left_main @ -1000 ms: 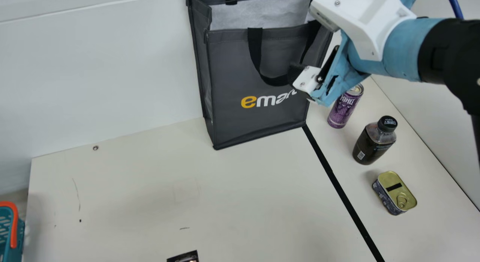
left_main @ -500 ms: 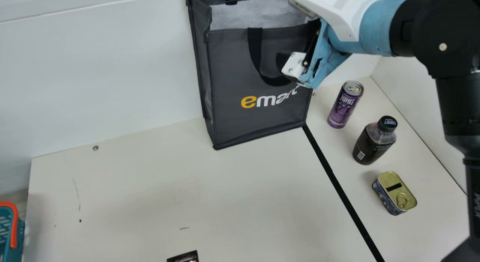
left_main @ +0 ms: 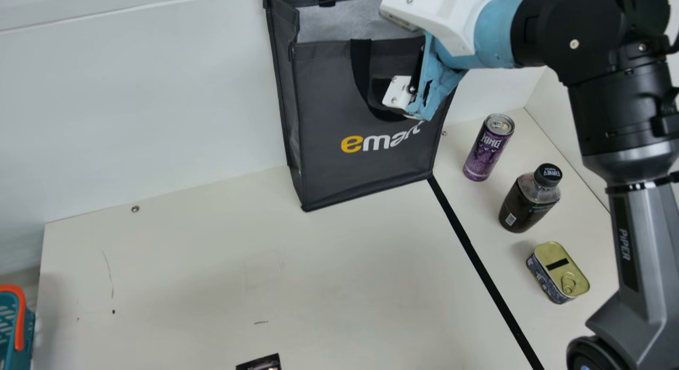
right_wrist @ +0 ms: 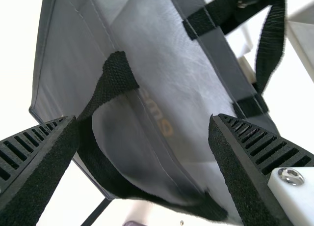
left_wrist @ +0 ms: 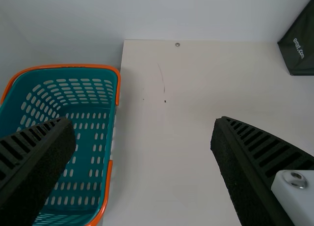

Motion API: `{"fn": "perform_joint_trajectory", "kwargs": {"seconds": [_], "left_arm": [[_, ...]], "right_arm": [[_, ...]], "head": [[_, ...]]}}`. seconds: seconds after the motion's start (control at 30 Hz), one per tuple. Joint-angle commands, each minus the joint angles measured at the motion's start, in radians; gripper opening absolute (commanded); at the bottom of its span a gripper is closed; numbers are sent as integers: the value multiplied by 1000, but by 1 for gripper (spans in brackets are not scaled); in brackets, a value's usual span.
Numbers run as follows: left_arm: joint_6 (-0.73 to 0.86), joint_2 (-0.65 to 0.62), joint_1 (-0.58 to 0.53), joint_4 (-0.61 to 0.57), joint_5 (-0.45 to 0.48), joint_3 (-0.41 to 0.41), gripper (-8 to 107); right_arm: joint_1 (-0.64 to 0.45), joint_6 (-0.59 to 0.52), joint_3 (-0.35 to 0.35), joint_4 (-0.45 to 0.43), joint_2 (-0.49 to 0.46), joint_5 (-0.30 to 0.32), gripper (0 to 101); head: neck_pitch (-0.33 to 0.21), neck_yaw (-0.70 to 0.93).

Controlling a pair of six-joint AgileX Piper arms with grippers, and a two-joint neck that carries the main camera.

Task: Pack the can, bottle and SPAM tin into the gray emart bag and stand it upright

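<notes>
In the main view my right gripper (left_main: pixel 395 93) is at the front handle of the gray emart bag (left_main: pixel 339 94), which stands upright with its top open. In the right wrist view the gripper (right_wrist: pixel 144 122) is open, with the bag's fabric (right_wrist: pixel 147 137) and a black strap (right_wrist: pixel 105 169) beyond its fingers; contact is unclear. Right of the bag stand the purple can (left_main: pixel 485 150) and the dark bottle (left_main: pixel 525 203), with the SPAM tin (left_main: pixel 559 273) lying nearer. In the left wrist view my left gripper (left_wrist: pixel 142 122) is open and empty.
A teal basket with an orange rim (left_wrist: pixel 113 71) is at the table's left side. A black tape line (left_main: pixel 480 258) runs between the bag and the groceries' side. A small dark item (left_main: pixel 260 363) lies at the near edge. White walls stand behind and at the right.
My right arm has swung left across the bag's front toward the handle, uncovering the top of the can. Bag, can, bottle and tin have kept their places.
</notes>
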Motion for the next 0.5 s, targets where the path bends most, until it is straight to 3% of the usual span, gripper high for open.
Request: {"fn": "perform_joint_trajectory", "kwargs": {"seconds": [0.0,0.47], "left_arm": [[0,0,0,0,0,0,90],[0,0,0,0,0,0,90]], "right_arm": [[-1,-17,-2,12,9,1,95],[1,-91,-14,65,87,1,95]], "head": [[-23,-1],[-23,-1]]}}
